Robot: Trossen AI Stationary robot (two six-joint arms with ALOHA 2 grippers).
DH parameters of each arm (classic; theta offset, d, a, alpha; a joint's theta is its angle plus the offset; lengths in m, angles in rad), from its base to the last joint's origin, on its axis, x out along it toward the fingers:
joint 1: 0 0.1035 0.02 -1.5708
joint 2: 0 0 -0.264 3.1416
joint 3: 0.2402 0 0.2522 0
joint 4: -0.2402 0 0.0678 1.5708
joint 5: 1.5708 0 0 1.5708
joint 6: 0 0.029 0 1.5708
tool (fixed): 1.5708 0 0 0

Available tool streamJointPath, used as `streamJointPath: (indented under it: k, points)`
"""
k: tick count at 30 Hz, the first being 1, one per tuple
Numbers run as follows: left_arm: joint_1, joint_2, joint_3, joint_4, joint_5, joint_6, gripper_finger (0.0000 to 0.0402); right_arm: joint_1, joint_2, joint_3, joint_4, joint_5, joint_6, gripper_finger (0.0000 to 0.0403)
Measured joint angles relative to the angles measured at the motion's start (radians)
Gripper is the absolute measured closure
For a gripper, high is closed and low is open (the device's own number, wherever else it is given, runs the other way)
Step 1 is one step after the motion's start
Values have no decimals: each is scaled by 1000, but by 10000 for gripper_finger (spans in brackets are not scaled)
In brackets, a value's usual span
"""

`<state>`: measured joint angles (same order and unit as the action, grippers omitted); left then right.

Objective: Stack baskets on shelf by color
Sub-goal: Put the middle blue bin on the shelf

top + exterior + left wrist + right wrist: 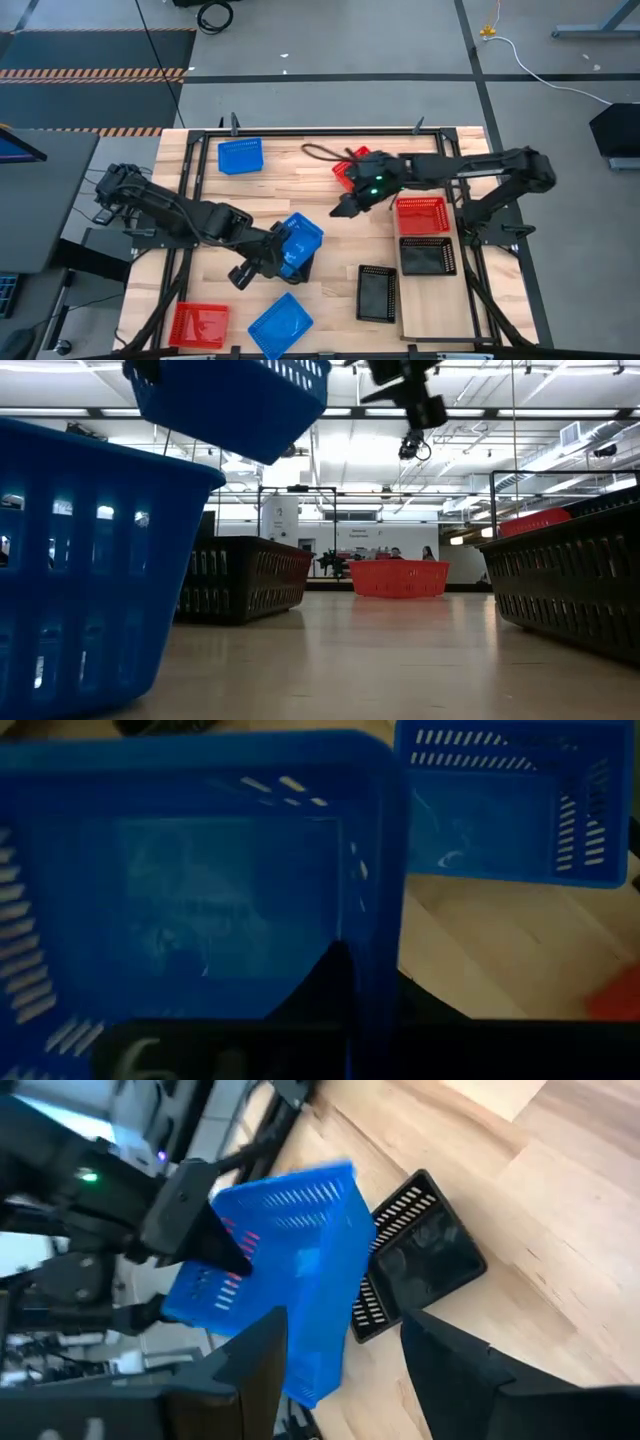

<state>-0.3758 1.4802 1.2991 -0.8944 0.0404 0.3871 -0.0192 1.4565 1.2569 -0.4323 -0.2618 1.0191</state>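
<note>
My left gripper [270, 253] is shut on a blue basket [300, 240], which shows tilted in the low view [230, 400] and fills the left wrist view [200, 890]. A black basket [420, 1260] sits on the table just beneath it. My right gripper [348, 207] is open and hovers right of the held basket [300, 1270], its fingers [250, 1370] apart and touching nothing. On the pale shelf [432, 300] rest a red basket [422, 213] and a black basket [428, 256]. My left gripper holds the blue basket by the side wall [380, 950] at its near-left end. One dark finger [335, 990] shows inside the basket against that wall; the other is hidden behind it. The fingers come in from the table's left. The basket is lifted clear and tilted.
Loose on the tabletop are a blue basket [240, 156] at the far left, a red basket [348, 170] under the right arm, a black basket [377, 293], a blue basket [280, 325] and a red basket [198, 323] at the near edge. People show far off in the room.
</note>
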Motion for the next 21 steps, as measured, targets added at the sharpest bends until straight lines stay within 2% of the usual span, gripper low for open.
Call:
streamJointPath:
  k: [10,15,21]
  points:
    - [27,1,0,21,10,46,397,-17,273,222,-49,-116,-82,197]
    - [26,1,0,27,11,44,397,-17,369,319,-144,-141,-129,199]
    - [26,1,0,26,8,44,393,-17,425,373,-281,-167,-183,233]
